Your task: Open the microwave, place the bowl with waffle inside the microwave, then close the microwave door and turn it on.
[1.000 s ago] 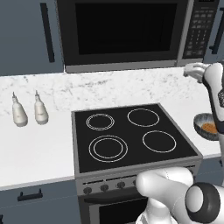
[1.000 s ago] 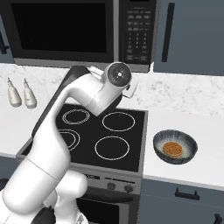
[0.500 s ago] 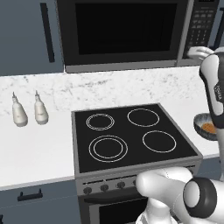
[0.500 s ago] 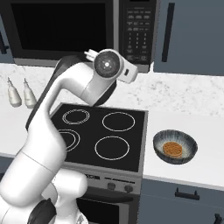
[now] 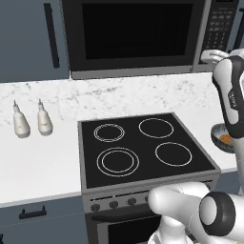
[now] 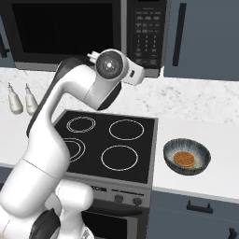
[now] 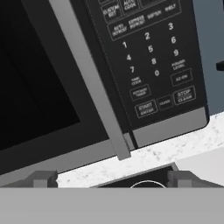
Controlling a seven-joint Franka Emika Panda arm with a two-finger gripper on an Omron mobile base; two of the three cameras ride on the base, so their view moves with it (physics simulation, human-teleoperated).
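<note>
The microwave (image 5: pixel 138 71) hangs above the stove, and its dark glass microwave door (image 5: pixel 133 31) is shut. My gripper (image 7: pixel 113 179) is open and holds nothing. It hovers in front of the microwave's lower right, facing the door's grey edge strip (image 7: pixel 89 83) and the button panel (image 7: pixel 153 57). In the base views the hand (image 6: pixel 134 74) is level with the microwave's bottom edge. The dark grey bowl (image 6: pixel 186 156) holds the golden waffle (image 6: pixel 183 159) and rests on the counter right of the stove. In the left base view my arm half covers the bowl (image 5: pixel 220 136).
The black four-ring stove (image 5: pixel 143 147) lies below the microwave. Two small bottles (image 5: pixel 21 123) (image 5: pixel 44 120) stand on the white marble counter (image 5: pixel 43 162) at the left. Blue cabinets (image 6: pixel 205 37) flank the microwave.
My hand has risen from above the stove toward the microwave's lower right front. The bowl has not moved and the jaws have stayed open.
</note>
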